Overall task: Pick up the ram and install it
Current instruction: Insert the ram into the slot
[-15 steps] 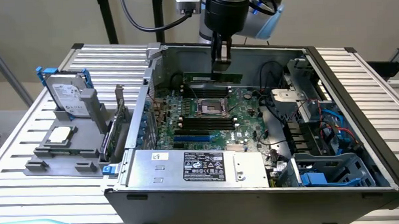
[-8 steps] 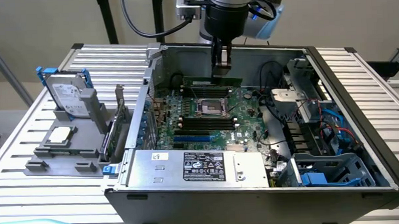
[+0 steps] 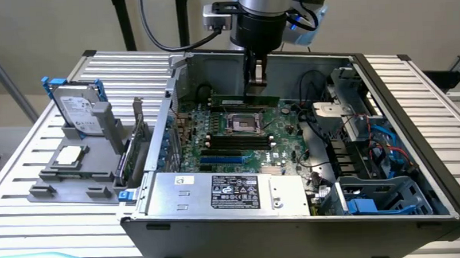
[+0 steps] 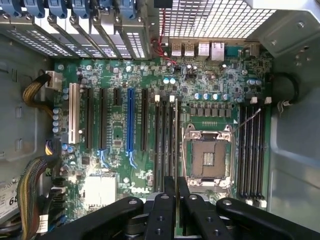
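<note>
The ram is a long, thin green stick held level well above the motherboard, on the near side of the CPU socket. My gripper reaches down into the open computer case and is shut on the ram's top edge. In the wrist view the ram appears edge-on as a thin line between the two black fingers, lined up along the dark memory slots beside the CPU socket. More dark slots lie on the socket's other side.
On the exterior view's left, a grey holder carries a silver hard drive with blue rails, a dark upright card and a small chip. The case holds a power supply, blue cables and metal walls.
</note>
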Controlling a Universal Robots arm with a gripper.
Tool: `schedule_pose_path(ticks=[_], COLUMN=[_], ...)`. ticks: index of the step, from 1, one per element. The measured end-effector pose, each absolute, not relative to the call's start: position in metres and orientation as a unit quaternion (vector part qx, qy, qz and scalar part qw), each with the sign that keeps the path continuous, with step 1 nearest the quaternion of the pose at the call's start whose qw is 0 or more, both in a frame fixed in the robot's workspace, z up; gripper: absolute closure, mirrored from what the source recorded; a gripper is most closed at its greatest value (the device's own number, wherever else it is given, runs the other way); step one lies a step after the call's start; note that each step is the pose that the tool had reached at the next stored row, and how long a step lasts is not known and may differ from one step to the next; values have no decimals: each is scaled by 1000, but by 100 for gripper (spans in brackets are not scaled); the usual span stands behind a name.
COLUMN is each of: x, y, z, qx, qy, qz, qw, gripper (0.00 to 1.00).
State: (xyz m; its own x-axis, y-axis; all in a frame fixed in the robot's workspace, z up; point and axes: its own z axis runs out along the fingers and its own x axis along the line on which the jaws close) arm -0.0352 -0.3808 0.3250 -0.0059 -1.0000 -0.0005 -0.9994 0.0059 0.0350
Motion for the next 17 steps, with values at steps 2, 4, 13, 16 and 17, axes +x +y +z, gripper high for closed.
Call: schedule_pose_path(ticks=[2,4,13,16,17], x=[-35,-35,-35,-35,-35], y=[-383,-385,-394,-395,-395], z=[323,321,310,305,303], qx=[705,705,705,705,705], qy=[-709,-709,-709,-709,-709], qz=[-11,-10,-6,-6,-6], qw=[13,15,19,19,19], gripper=[87,87,87,87,87])
